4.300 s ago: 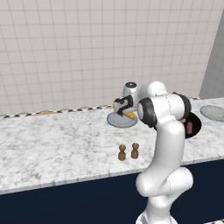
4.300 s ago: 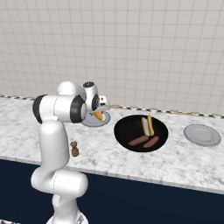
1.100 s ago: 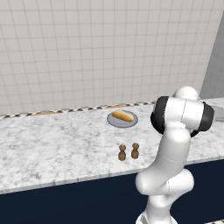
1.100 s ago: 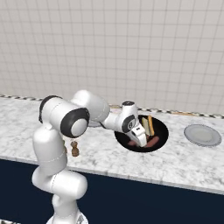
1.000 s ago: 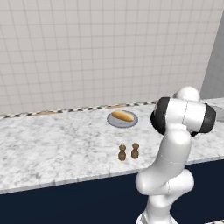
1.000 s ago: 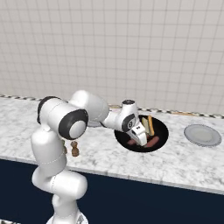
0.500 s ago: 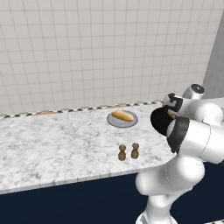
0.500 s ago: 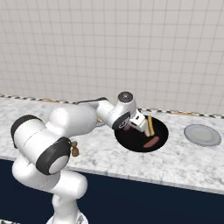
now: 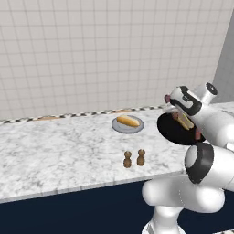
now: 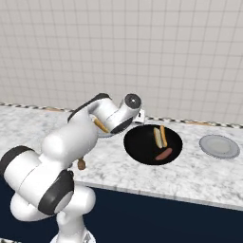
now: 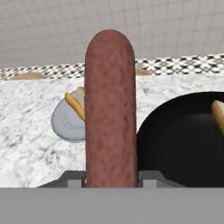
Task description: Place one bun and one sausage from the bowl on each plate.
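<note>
My gripper (image 11: 110, 177) is shut on a reddish-brown sausage (image 11: 110, 109), which stands upright between the fingers. The hand hovers over the left rim of the black bowl (image 10: 140, 147), and the gripper (image 10: 141, 114) points toward the wall. Inside the bowl lie a bun (image 10: 158, 136) and another sausage (image 10: 163, 154). To the bowl's left a grey plate (image 9: 116, 125) carries one bun (image 9: 128, 121); the same plate (image 11: 63, 124) and bun (image 11: 76, 105) appear past the held sausage. A second grey plate (image 10: 219, 146) lies bare at the right. The gripper (image 9: 171, 101) is above the bowl (image 9: 171, 132).
Two small brown shakers (image 9: 134, 158) stand near the counter's front edge, in front of the bun plate. A tiled wall closes off the back of the marble counter (image 9: 55, 151). My own arm arches over the counter's left part in the right base view.
The gripper has risen out of the bowl with the sausage held in it. The arm's elbow has swung over.
</note>
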Tool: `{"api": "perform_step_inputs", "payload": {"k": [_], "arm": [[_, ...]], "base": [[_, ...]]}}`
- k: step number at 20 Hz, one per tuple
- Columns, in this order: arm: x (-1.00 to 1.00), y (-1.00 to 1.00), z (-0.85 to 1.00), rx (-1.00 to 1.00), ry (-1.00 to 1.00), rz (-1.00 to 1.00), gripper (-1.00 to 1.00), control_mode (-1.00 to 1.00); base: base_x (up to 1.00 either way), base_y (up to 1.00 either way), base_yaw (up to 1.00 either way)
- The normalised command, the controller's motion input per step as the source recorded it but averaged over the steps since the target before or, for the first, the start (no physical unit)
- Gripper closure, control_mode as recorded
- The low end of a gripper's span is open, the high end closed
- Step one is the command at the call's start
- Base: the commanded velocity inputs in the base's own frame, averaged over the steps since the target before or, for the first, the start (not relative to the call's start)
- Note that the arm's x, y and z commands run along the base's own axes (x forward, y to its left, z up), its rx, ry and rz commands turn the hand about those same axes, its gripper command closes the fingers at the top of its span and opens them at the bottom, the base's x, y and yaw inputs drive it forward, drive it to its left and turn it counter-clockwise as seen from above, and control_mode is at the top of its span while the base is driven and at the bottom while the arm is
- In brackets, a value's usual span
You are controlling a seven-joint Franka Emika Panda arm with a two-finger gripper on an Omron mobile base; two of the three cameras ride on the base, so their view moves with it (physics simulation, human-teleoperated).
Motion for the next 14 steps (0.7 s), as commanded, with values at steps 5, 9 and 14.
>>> {"api": "perform_step_inputs", "payload": {"k": [5,9,14], "arm": [[0.26,1.00,0.32,-0.24,0.22,0.27,1.00,-1.00],[0.23,1.00,-0.89,-0.30,0.13,0.31,1.00,-1.00],[0.20,0.99,-0.76,-0.36,0.11,0.37,1.00,-1.00]], "base": [[0.00,0.00,0.00],[0.00,0.00,0.00],[0.00,0.00,0.00]]}}
